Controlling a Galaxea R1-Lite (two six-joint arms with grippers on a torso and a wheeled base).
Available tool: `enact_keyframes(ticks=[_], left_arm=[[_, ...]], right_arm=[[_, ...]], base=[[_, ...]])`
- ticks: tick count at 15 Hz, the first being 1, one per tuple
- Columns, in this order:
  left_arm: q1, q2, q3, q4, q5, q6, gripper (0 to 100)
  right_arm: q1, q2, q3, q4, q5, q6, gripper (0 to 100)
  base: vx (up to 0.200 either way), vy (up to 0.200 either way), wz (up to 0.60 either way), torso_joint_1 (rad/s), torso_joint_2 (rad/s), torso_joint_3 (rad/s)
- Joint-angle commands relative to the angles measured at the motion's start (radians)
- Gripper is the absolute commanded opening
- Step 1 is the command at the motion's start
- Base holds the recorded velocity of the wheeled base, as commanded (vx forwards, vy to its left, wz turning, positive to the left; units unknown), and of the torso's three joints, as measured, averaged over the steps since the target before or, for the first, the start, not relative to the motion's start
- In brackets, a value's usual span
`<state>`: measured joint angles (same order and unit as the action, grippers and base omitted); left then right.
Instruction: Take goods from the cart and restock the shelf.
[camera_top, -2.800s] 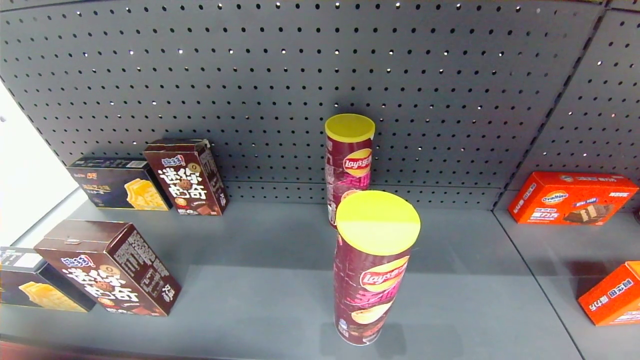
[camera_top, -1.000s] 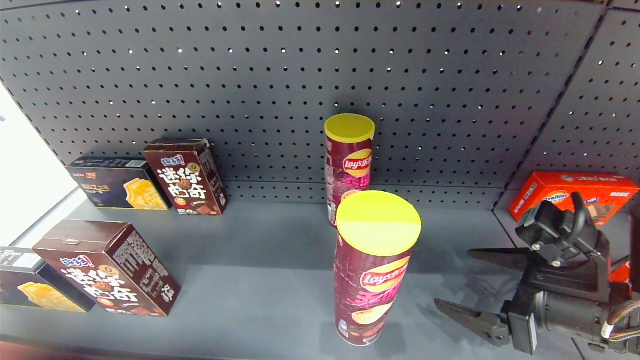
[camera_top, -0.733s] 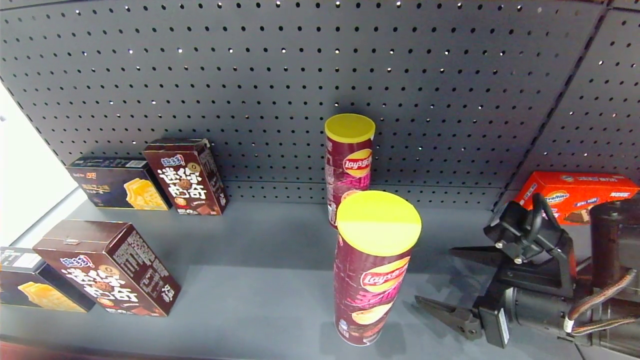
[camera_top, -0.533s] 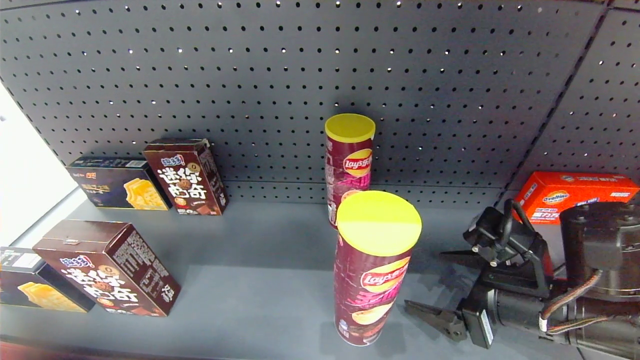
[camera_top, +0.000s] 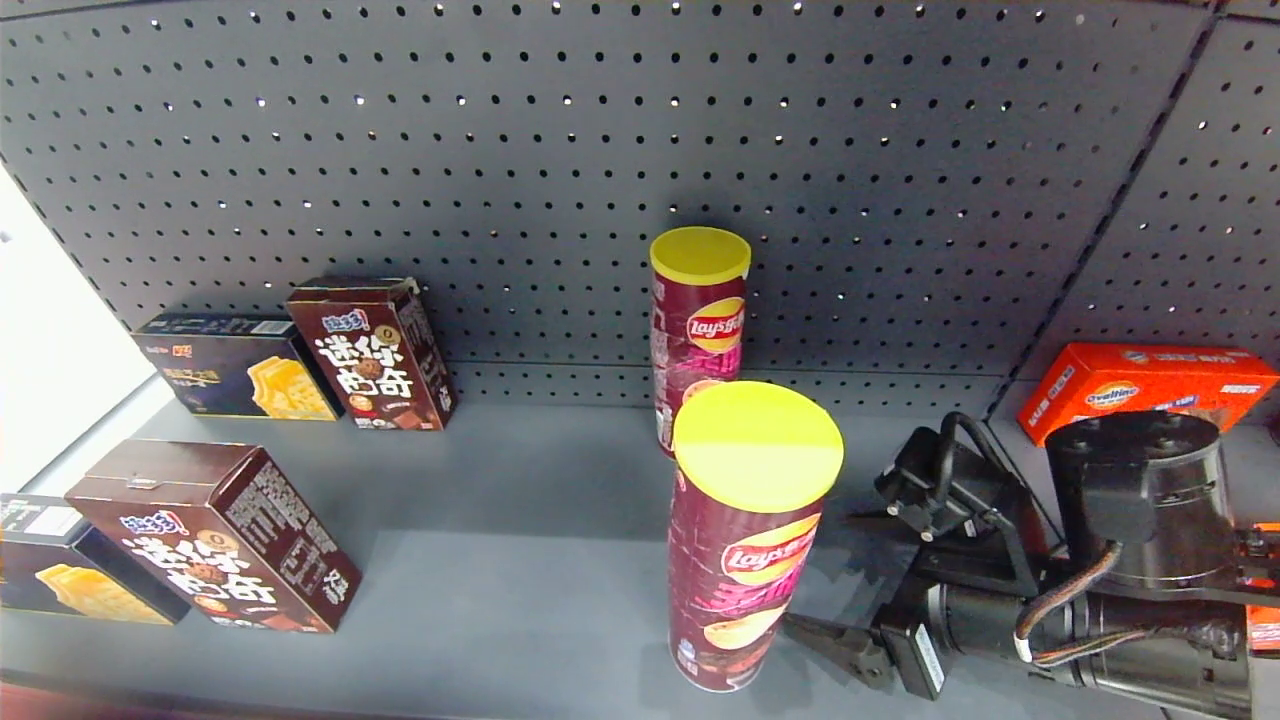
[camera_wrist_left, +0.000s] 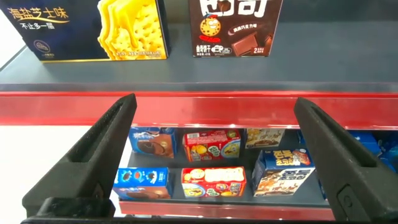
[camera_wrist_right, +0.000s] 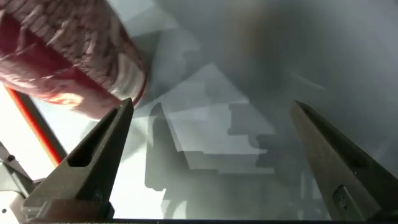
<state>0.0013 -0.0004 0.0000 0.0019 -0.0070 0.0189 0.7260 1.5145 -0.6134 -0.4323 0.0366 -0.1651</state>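
Grey shelf (camera_top: 520, 560), pegboard (camera_top: 500, 150) behind, boxes (camera_top: 370, 355) either side. Front can (camera_top: 745, 560) upright, long axis vertical, lid up. R gripper (camera_top: 830, 575) beside it, fingers spread; L gripper (camera_wrist_left: 214, 99) spread too.

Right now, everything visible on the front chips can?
The front chips can is a tall maroon cylinder with a flat yellow lid and glossy printed wrap. It stands upright near the front edge of the shelf, directly before a matching rear can. The open right gripper sits low at its right side; whether they touch can't be told.
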Motion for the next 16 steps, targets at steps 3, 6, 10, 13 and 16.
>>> enact_keyframes(ticks=[3,6,10,13,16], left_arm=[[0.000,0.002,0.000,0.000,0.001,-0.001,100],[0.000,0.002,0.000,0.000,0.001,-0.001,100],[0.000,0.002,0.000,0.000,0.001,-0.001,100],[0.000,0.002,0.000,0.000,0.001,-0.001,100],[0.000,0.002,0.000,0.000,0.001,-0.001,100]], right_arm=[[0.033,0.039,-0.028,-0.003,0.002,-0.001,100],[0.053,0.050,-0.032,-0.009,0.000,0.001,100],[0.049,0.043,-0.026,-0.017,0.000,0.001,100],[0.046,0.043,-0.031,-0.017,-0.001,0.003,100],[0.046,0.041,-0.025,-0.017,-0.001,0.003,100]], base=[[0.000,0.000,0.00,0.000,0.00,0.000],[0.000,0.000,0.00,0.000,0.00,0.000],[0.000,0.000,0.00,0.000,0.00,0.000],[0.000,0.000,0.00,0.000,0.00,0.000],[0.000,0.000,0.00,0.000,0.00,0.000]])
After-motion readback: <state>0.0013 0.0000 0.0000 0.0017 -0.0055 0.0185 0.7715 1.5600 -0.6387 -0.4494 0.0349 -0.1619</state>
